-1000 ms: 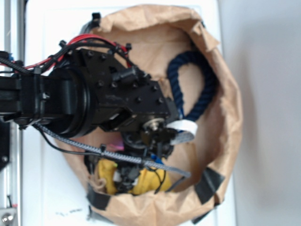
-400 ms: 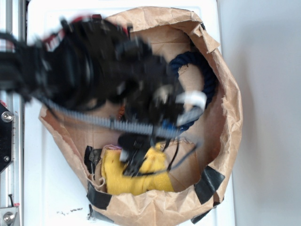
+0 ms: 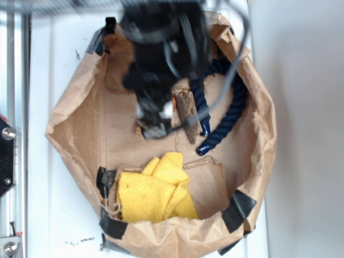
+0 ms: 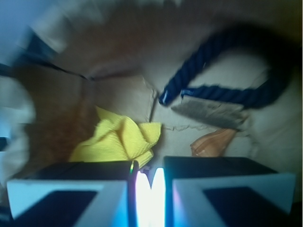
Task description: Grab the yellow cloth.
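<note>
The yellow cloth (image 3: 153,193) lies crumpled in folds on the floor of the brown paper bag (image 3: 263,140), against its near wall. Nothing covers it. In the wrist view the yellow cloth (image 4: 120,139) sits ahead and to the left of the jaws. My gripper (image 3: 153,128) is blurred with motion and hangs over the middle of the bag, well apart from the cloth. The gripper (image 4: 149,172) has its jaws drawn close together, with only a narrow bright slit and nothing between them.
A navy rope (image 3: 228,105) curves along the right side of the bag. A small wooden piece (image 3: 187,114) lies beside it. An orange ridged shell (image 4: 213,142) rests near the jaws. Black tape patches (image 3: 239,209) mark the bag's rim.
My arm has swung from right over the yellow cloth toward the far side of the bag. The cloth stayed on the bag floor and now shows in full.
</note>
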You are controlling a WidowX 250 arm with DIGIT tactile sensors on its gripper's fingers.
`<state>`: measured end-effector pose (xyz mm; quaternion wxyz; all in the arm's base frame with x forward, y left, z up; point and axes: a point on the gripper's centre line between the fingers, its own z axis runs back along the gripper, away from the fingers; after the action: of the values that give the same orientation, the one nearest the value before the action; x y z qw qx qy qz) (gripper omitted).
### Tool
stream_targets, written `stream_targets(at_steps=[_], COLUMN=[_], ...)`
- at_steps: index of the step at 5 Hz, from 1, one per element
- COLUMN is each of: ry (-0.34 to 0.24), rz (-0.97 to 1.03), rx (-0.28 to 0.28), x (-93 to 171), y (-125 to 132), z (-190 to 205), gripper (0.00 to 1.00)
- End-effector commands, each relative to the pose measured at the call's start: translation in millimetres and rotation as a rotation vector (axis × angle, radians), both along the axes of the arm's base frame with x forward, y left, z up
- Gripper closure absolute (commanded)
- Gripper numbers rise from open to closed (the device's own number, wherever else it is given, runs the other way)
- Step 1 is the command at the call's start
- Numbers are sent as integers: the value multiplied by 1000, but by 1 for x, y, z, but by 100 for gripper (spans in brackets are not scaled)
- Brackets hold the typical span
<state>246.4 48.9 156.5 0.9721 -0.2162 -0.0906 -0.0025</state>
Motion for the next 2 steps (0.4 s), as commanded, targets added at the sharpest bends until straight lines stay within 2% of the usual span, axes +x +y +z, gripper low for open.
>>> stream_targets(at_steps=[1, 2], ry=[-58, -21], rz=[-80, -171], rx=[46, 64], x=[-14, -11], y=[8, -15], z=[20, -3], gripper=[0, 0])
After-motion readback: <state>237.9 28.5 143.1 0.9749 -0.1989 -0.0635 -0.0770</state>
